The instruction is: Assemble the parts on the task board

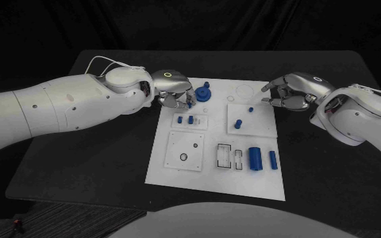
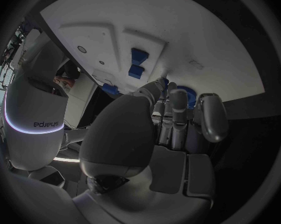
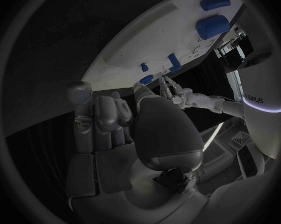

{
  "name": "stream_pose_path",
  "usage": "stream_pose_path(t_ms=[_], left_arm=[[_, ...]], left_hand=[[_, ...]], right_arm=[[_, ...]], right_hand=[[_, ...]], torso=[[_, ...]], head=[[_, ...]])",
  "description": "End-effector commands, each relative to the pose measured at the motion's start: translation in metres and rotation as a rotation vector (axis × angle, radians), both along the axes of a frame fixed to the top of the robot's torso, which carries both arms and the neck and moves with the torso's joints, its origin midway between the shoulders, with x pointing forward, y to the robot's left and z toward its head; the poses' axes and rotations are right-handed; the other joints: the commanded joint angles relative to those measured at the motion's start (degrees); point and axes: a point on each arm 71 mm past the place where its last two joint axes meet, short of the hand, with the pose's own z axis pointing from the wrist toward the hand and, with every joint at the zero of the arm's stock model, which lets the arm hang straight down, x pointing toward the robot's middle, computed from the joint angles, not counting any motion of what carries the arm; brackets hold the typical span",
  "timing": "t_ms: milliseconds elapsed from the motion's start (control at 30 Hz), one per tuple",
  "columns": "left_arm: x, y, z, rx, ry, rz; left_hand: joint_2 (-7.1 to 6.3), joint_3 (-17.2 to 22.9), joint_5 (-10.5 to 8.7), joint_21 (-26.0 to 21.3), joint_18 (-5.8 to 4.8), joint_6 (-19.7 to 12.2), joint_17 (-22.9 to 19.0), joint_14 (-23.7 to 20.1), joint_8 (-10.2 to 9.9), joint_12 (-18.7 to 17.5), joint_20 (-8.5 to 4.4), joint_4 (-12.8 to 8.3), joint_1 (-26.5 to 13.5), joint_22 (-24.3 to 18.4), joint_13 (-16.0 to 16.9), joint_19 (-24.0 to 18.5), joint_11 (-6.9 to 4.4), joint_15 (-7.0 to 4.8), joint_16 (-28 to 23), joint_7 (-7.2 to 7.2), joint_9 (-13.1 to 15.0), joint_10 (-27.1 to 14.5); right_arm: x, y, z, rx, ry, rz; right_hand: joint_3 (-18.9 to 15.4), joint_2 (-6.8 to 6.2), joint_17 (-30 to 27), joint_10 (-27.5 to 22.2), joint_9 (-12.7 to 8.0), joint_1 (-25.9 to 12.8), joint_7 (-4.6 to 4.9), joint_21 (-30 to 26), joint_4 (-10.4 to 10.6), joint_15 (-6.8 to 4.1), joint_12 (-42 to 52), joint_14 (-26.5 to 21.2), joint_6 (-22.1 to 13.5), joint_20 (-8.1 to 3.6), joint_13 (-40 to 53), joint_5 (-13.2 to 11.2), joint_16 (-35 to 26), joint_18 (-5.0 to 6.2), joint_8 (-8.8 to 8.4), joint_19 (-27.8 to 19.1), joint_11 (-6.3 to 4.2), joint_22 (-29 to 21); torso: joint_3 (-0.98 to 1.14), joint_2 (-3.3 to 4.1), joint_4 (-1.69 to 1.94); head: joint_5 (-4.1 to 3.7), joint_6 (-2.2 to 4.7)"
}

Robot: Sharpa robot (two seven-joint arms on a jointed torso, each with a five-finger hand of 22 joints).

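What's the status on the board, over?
Left hand at blue gear, grip unclear. Right hand curled, holding nothing, off board's far right corner. Nothing in the way.

A black surface point(image 1: 103, 155) carries the white task board point(image 1: 218, 185), which lies flat near its middle, its long sides running away from the robot.

I see the black table point(image 1: 95, 161) running under the left hand point(image 1: 173, 90) and the right hand point(image 1: 289, 92) and out past both. Beyond the hands, behind the table's far edge, a dark curtain point(image 1: 206, 12) hangs in folds.
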Motion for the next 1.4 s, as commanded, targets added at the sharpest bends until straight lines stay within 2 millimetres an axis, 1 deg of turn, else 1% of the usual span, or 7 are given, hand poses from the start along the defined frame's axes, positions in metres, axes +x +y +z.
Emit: stream_pose_path(t_ms=[33, 833, 1033, 1100, 1167, 1300, 1400], left_arm=[[-0.0021, -0.0015, -0.0031, 0.01, 0.021, -0.006], [-0.007, 0.0008, -0.0077, 0.023, 0.047, 0.005], [-0.0063, 0.0017, -0.0104, 0.025, 0.049, 0.015], [-0.0056, 0.0025, -0.0111, 0.024, 0.045, 0.026], [-0.005, 0.0033, -0.0114, 0.022, 0.04, 0.036], [-0.0034, 0.005, -0.0115, 0.019, 0.029, 0.058], [-0.002, 0.0066, -0.0115, 0.017, 0.021, 0.075]], left_hand=[[0.03, 0.2, -0.24, -0.3, -0.17, -0.3, -0.2, -0.5, 0.0, -0.2, -0.01, 0.1, -0.6, 8.9, -0.1, -0.6, 0.17, -0.13, -0.5, -0.06, 0.1, 0.4], [-0.03, 0.1, -0.34, -1.2, 0.0, -0.2, -1.5, -1.4, 0.0, -0.4, 0.01, 0.2, -0.7, 8.7, -0.1, -1.1, 0.15, -0.11, -1.3, -0.11, 0.0, 0.6], [-0.44, 0.1, -0.34, -1.5, 0.03, -0.7, -2.0, -1.8, -0.5, -0.9, 0.04, 0.0, -0.8, 8.6, -0.3, -1.3, 0.09, -0.17, -1.7, -0.33, -0.2, 0.4], [-1.0, 0.1, -0.49, -1.9, 0.09, -3.3, -2.5, -2.1, -2.0, -1.9, 0.06, 0.2, -1.3, 8.6, -0.6, -1.5, -0.02, -0.23, -2.0, -1.04, -1.0, -0.3], [-2.15, -0.5, -3.32, -2.6, 0.15, -8.3, -3.4, -2.6, -3.2, -3.4, 0.3, 1.5, -3.1, 8.4, -1.1, -1.9, 0.76, 0.21, -2.6, -3.41, -2.3, -2.2], [-3.35, -2.1, -5.74, -3.2, 0.2, -13.2, -3.9, -2.9, -3.2, -4.5, 0.72, 3.0, -5.4, 8.3, -1.1, -2.0, 1.32, 0.61, -2.8, -4.81, -3.7, -4.4], [-3.7, -3.8, -5.91, -4.1, 0.32, -16.7, -4.9, -3.5, -3.2, -4.8, 1.11, 3.7, -6.3, 8.1, -0.7, -2.4, 1.85, 0.94, -3.4, -5.56, -4.6, -5.9]], right_arm=[[-0.0007, -0.0003, -0.0012, -0.002, 0.004, -0.002], [-0.0004, -0.0007, -0.0019, -0.004, 0.008, -0.007], [-0.0006, -0.0009, -0.002, -0.004, 0.009, -0.007], [-0.0007, -0.0012, -0.0021, -0.004, 0.009, -0.007], [-0.0008, -0.0014, -0.0021, -0.004, 0.009, -0.008], [-0.0009, -0.0016, -0.0021, -0.004, 0.009, -0.008], [-0.001, -0.0016, -0.0021, -0.004, 0.009, -0.007]], right_hand=[[0.3, 0.14, -0.1, -0.4, -0.1, 0.5, -0.12, -0.4, -0.1, -0.08, -0.3, -0.4, 0.3, 0.13, 0.0, -0.1, -0.3, 0.85, 0.29, -0.5, 0.06, 0.0], [0.4, 0.15, -0.3, -0.5, -0.1, 0.6, -0.1, -0.7, -0.1, -0.06, -0.5, -0.4, 0.3, 0.14, -0.2, 0.0, -0.5, 0.9, 0.25, -0.5, 0.08, -0.2], [0.4, 0.15, -0.3, -0.5, -0.1, 0.6, -0.1, -0.7, -0.1, -0.06, -0.5, -0.4, 0.3, 0.14, -0.2, 0.0, -0.5, 0.9, 0.25, -0.5, 0.08, -0.2], [0.4, 0.15, -0.3, -0.5, -0.1, 0.6, -0.1, -0.7, -0.1, -0.06, -0.5, -0.4, 0.3, 0.14, -0.2, 0.0, -0.5, 0.9, 0.25, -0.5, 0.08, -0.2], [0.4, 0.14, -0.4, -0.6, -0.1, 0.7, -0.08, -0.9, -0.1, -0.05, -0.5, -0.5, 0.3, 0.14, -0.3, 0.0, -0.6, 0.92, 0.24, -0.6, 0.09, -0.2], [0.4, 0.14, -0.4, -0.6, -0.1, 0.7, -0.08, -0.9, -0.1, -0.05, -0.5, -0.5, 0.3, 0.14, -0.3, 0.0, -0.6, 0.92, 0.24, -0.6, 0.09, -0.2], [0.4, 0.14, -0.4, -0.6, -0.1, 0.7, -0.08, -0.9, -0.1, -0.05, -0.5, -0.5, 0.3, 0.14, -0.3, 0.0, -0.6, 0.92, 0.24, -0.6, 0.09, -0.2]], torso=[[-0.01, -0.02, 0.05], [-0.02, -0.03, 0.02], [-0.02, -0.04, 0.04], [-0.03, -0.03, 0.05], [0.0, -0.02, 0.03], [-0.01, -0.02, 0.02], [-0.02, -0.02, -0.01]], head=[[-0.05, -0.01], [0.11, -0.01], [-0.04, -0.01], [-0.07, -0.01], [-0.04, -0.01], [0.01, -0.01], [0.06, -0.01]])
